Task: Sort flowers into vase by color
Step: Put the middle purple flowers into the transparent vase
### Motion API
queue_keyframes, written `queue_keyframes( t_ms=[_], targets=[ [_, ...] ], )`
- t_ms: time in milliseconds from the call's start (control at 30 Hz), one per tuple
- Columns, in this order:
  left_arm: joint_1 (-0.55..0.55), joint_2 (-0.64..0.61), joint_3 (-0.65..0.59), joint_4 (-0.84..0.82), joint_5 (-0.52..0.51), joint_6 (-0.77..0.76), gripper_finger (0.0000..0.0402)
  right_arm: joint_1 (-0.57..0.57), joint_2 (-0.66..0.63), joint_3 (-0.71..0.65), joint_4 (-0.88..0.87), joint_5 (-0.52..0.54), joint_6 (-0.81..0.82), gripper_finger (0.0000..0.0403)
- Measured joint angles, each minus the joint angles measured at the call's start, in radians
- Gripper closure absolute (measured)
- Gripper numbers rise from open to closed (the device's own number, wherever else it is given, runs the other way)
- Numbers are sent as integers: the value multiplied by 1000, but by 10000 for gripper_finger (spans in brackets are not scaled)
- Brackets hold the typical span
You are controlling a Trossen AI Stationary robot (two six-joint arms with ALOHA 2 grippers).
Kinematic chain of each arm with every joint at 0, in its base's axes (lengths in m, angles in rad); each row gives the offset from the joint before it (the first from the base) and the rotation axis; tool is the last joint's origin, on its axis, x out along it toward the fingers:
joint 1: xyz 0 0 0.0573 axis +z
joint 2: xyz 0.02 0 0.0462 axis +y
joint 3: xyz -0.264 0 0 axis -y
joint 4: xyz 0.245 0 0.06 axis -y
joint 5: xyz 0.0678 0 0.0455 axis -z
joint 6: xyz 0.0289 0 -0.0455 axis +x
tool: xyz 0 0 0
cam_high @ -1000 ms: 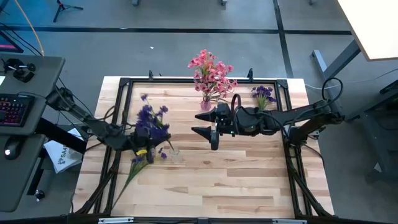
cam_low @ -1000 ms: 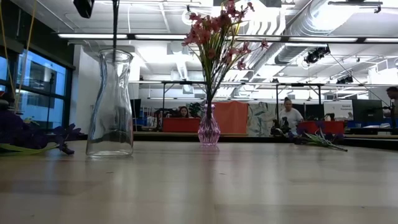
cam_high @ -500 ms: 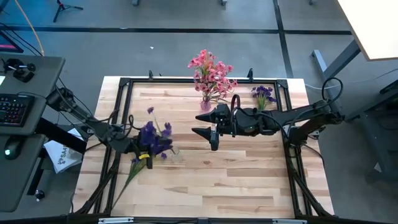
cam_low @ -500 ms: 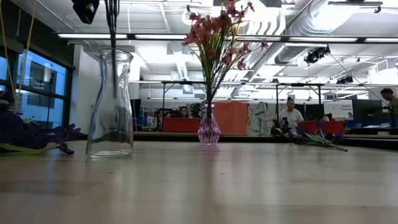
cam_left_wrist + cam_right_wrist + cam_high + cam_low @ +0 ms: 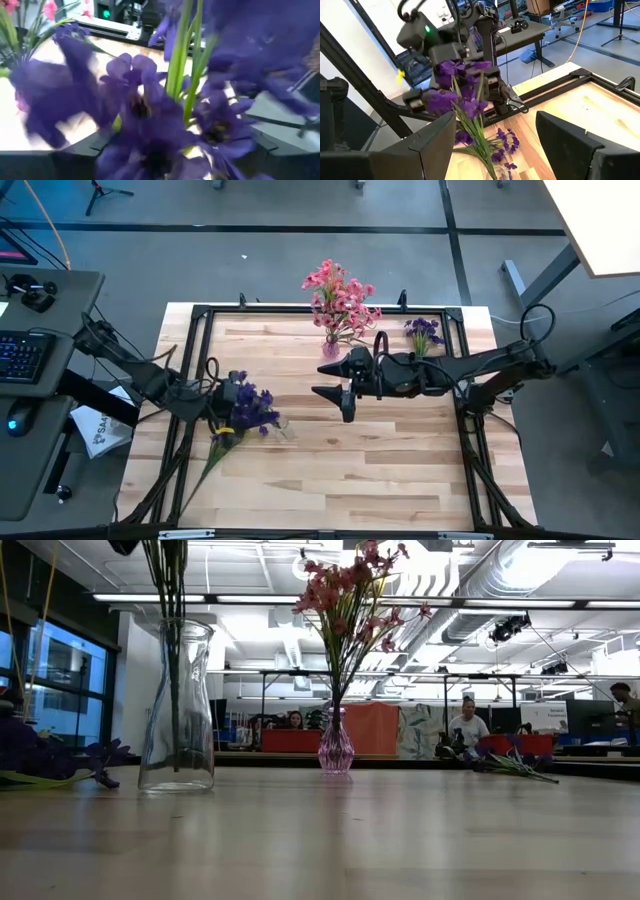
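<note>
Currently left gripper [image 5: 232, 402] is letting go of a bunch of purple flowers [image 5: 256, 410], stems in the clear glass vase [image 5: 177, 705] near the table's left edge. Low view shows the green stems [image 5: 172, 660] hanging down inside the vase neck, ends reaching the vase bottom. Left wrist view is almost all purple blossoms [image 5: 150, 130] and stems up close; fingers mostly hidden behind them.

More purple flowers [image 5: 218, 442] lie flat on the table [image 5: 400, 480] just beside the vase, toward the front-left corner, stems pointing at that corner. Low view shows the same pile [image 5: 50, 762] resting on the wood next to the vase.

Right gripper [image 5: 328, 380] hovers over the table middle, jaws apart, holding nothing, pointed toward the left arm. Its wrist view looks past both open fingers [image 5: 427, 145] at the bunch being released.

Pink flowers [image 5: 340, 298] stand upright in a small pink vase [image 5: 335, 748] at the back edge, near centre. Small purple bunch [image 5: 424, 332] lies near the back-right corner, well apart from the clear vase.

Background: people seated at desks [image 5: 466, 726] in the room beyond.
</note>
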Motion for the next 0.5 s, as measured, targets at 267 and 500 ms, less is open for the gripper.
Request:
queue_keyframes(
  t_ms=[267, 500],
  targets=[
    [1, -10, 131, -69, 46, -7, 127, 0, -45, 0, -19, 1, -13, 135],
    [31, -10, 195, -82, 56, 27, 123, 0, -48, 0, -35, 1, -19, 135]
  ],
)
